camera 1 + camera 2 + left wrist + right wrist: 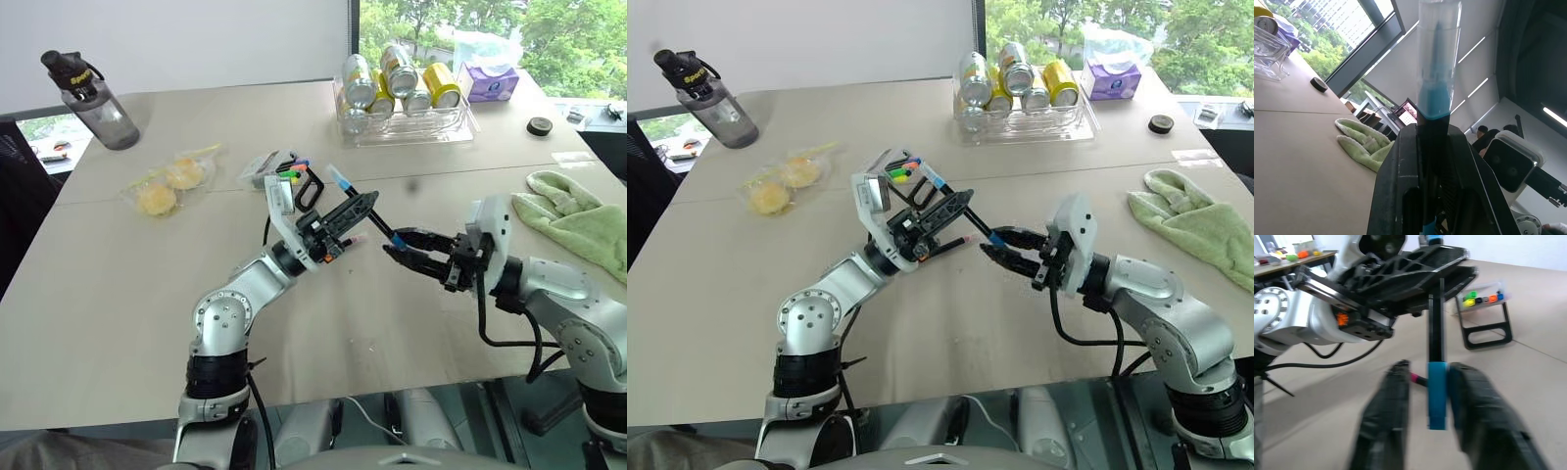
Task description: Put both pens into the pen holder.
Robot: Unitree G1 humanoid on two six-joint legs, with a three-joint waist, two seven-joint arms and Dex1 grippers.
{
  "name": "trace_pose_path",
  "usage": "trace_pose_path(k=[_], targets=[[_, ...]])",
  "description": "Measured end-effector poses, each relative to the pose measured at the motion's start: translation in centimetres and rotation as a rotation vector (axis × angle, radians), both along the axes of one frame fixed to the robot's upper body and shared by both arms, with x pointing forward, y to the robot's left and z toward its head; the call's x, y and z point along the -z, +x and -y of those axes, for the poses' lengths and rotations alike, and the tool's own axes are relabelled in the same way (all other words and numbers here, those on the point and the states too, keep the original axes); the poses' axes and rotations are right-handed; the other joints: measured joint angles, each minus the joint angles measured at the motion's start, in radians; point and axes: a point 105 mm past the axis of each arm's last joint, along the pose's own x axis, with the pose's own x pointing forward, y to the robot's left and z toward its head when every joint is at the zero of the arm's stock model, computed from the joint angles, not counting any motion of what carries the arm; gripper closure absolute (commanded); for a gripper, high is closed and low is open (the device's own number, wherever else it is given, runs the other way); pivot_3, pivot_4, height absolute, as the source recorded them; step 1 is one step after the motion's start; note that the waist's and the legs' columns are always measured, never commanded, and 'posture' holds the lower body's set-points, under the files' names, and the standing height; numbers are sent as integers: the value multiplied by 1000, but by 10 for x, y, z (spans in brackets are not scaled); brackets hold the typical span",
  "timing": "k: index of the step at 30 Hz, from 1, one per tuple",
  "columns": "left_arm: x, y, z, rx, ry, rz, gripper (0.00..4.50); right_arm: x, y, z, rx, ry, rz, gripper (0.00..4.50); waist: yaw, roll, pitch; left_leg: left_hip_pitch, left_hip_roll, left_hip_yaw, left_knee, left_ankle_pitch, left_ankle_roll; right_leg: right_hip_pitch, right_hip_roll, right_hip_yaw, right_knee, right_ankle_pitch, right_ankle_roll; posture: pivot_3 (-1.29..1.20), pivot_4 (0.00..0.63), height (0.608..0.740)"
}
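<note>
You have two pens here: the light-blue-ended pen [361, 205] is clamped in your left tool [355, 210], held above the bench [118, 294], its long axis slanting from upper left to lower right. Its lower end sits between the parted fingers of your right tool [400, 244]. The pink-ended pen [355, 239] lies below. One pen holder [294, 176] stands behind.
</note>
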Motion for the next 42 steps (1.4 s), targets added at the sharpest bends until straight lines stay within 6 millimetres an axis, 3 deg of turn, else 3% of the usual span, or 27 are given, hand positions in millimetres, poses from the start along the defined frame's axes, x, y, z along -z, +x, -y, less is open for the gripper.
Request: trace_pose_path(k=[6, 9, 13, 17, 19, 23, 27, 31, 38, 42], targets=[[-2, 3, -1, -14, 16, 26, 4500, 5, 0, 8, 37, -24, -27, 1871, 1, 0, 0, 0, 0, 0, 0, 0, 0, 0, 0, 0, 0, 0, 0, 0, 150, 740], [4, 7, -5, -53, 123, 78, 4500, 15, -1, 26, 87, -83, -53, 1871, 2, 0, 0, 0, 0, 0, 0, 0, 0, 0, 0, 0, -1, 0, 0, 0, 150, 740], [12, 10, -7, -129, 404, 287, 4500, 8, -2, 60, 139, -138, -46, 1871, 1, 0, 0, 0, 0, 1, -1, 0, 0, 0, 0, 1, -1, 0, 0, 0, 150, 740], [-13, 1, 4, -140, 469, 508, 4500, -1, -3, 82, 169, -150, -12, 1871, 3, -1, 0, 0, 0, 0, -1, 0, 0, 0, 0, 0, -1, 0, 0, 0, 150, 740], [-18, 2, 0, -178, 536, 591, 4500, 1, -4, 92, 188, -160, -16, 1871, 1, -1, 0, 0, 0, 1, -2, 0, 0, 0, 0, 1, -1, 0, 0, 0, 150, 740], [-8, 10, -17, -247, 841, 803, 4500, -9, -4, 111, 214, -165, 28, 1871, 0, 0, 1, 1, 0, 2, -3, 0, 0, 0, 0, 2, -1, 0, 0, 0, 150, 740], [-22, 28, -23, -416, 980, 1048, 4500, -21, -3, 109, 198, -135, 86, 1871, 6, -2, 1, 0, 0, 1, -2, 0, 0, 1, 0, 1, -2, 0, 0, 0, 150, 740], [-24, 41, -29, -576, 1090, 1185, 4500, -24, -1, 106, 186, -103, 105, 1871, 6, -2, 1, 0, 0, 1, -3, 0, 0, 1, 0, 1, -2, 0, 0, 0, 150, 740], [-5, 61, -31, -722, 1261, 1260, 4500, -22, 3, 100, 163, -90, 118, 1871, 6, -2, 1, -1, 0, 1, -3, 0, 0, 0, 0, 1, -2, 0, 0, 0, 150, 740], [-6, 67, -30, -798, 1291, 1265, 4500, -22, 5, 100, 159, -86, 130, 1871, 6, -2, 2, -1, 0, 1, -3, 0, 0, 0, 0, 1, -2, 0, 1, 0, 150, 740]])
